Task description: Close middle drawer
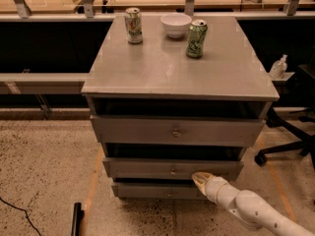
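The grey cabinet [147, 77] has three drawer fronts. The middle drawer [142, 168] is the low panel with a small round knob [173, 170]; it stands a little out from the cabinet, with a dark gap above it. My gripper [198, 177], cream-coloured, comes in from the lower right. Its tip touches the middle drawer's front just right of the knob, near the lower edge. The fingers look shut together and hold nothing.
The taller top drawer front [128, 130] is above and the narrow bottom front [147, 191] below. Two cans [133, 25] [196, 38] and a white bowl [175, 24] stand on the cabinet top. An office chair base [283, 149] is at the right. A dark object [76, 219] lies on the floor at the left.
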